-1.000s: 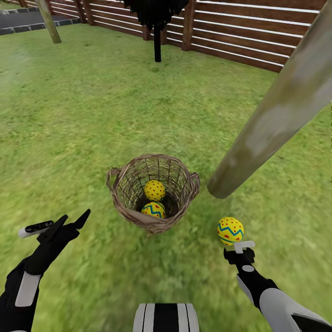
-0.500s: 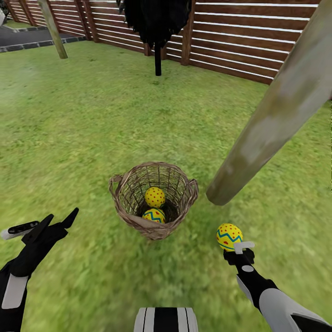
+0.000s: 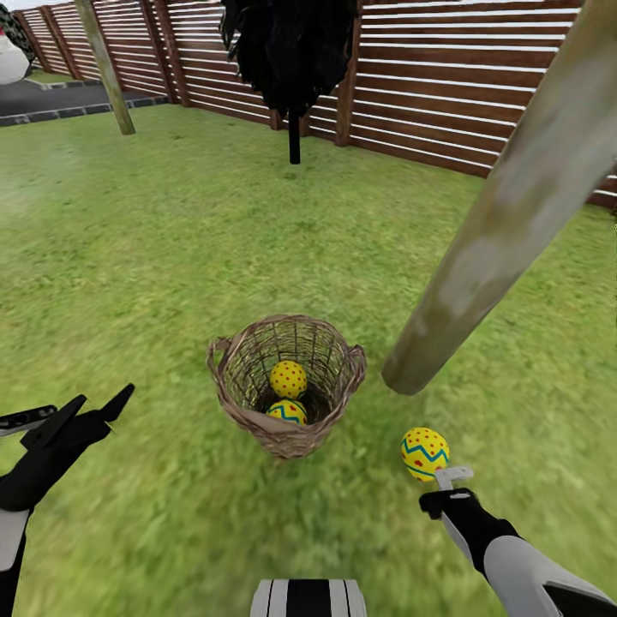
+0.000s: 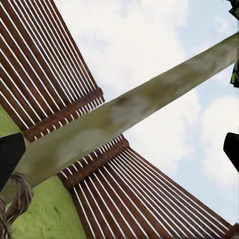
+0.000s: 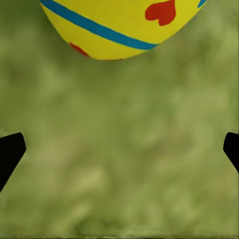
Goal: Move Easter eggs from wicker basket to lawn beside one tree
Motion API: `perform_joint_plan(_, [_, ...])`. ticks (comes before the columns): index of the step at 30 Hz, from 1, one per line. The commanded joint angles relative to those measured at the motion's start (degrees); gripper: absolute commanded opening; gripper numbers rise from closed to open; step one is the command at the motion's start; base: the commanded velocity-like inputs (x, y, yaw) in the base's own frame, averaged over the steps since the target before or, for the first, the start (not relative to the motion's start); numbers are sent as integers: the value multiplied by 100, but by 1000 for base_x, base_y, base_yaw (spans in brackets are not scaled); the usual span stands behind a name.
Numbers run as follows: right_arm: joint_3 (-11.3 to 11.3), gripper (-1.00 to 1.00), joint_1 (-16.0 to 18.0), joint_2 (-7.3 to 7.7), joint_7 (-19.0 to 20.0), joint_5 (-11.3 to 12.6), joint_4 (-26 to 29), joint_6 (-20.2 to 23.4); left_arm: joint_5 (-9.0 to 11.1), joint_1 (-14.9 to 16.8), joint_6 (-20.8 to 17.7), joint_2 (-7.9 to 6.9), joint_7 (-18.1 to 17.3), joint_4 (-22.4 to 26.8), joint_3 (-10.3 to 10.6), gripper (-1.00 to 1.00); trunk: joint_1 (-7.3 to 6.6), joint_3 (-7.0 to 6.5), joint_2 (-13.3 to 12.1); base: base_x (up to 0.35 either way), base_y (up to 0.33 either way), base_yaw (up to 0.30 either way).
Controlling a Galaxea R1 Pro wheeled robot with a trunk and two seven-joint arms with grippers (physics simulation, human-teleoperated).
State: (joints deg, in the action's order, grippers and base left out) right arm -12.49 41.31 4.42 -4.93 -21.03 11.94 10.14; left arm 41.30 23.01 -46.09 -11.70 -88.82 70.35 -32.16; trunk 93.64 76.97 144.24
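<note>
At the far left of the head view, the left gripper (image 3: 90,410) hangs low over the lawn (image 3: 154,257) with its fingers spread wide and nothing between them. In the left wrist view its dark fingertips (image 4: 10,152) frame the fence (image 4: 134,194), the sky and the slanting pale trunk, with a bit of woven rim at the edge.

Near the middle stands the basket (image 3: 257,424), upright on the grass, with two eggs (image 3: 288,379) resting inside, one above the other as seen. Beyond it, by the slatted fence (image 3: 446,94), rises a black-leaved tree (image 3: 294,51) on a thin stem.

To the right, the thick pale tree (image 3: 506,214) meets the ground just beside the basket. The third egg (image 3: 424,453) lies on the grass near the trunk's foot. The right gripper (image 3: 452,478) sits just behind it; its fingertips (image 5: 10,152) stand wide apart, holding nothing, the egg (image 5: 122,25) ahead of them.
</note>
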Motion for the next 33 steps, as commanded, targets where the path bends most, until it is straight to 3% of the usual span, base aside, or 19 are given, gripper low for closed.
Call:
perform_joint_plan(1, [-33, 100, 1, -3, 72, -59, 12, 110, -5, 2, -203, -13, -20, 28, -1, 100, -3, -19, 0, 0, 0, 0])
perform_joint_plan(7, [-34, 100, 0, -19, 209, -59, 154, 454, -13, 2, -691, -43, -13, 269, -9, 100, -19, -152, -8, 0, 0, 0])
perform_joint_plan(15, [-30, 100, 0, -18, 243, -67, 176, 478, -24, 2, -734, -143, -13, 346, -9, 100, -39, -329, -19, 0, 0, 0])
perform_joint_plan(29, [1, 100, 0, -41, 233, -65, 119, 488, -66, 2, -748, -176, 41, 328, -26, 100, -75, -639, -38, 0, 0, 0])
perform_joint_plan(32, [1, 100, 0, -60, 230, -51, 87, 477, -73, 2, -738, -194, 207, 263, -27, 100, -83, -706, -42, 0, 0, 0])
perform_joint_plan(33, [1, 100, -6, -59, 226, -47, 79, 479, -71, 2, -735, -188, 490, 249, -22, 100, -86, -728, -43, 0, 0, 0])
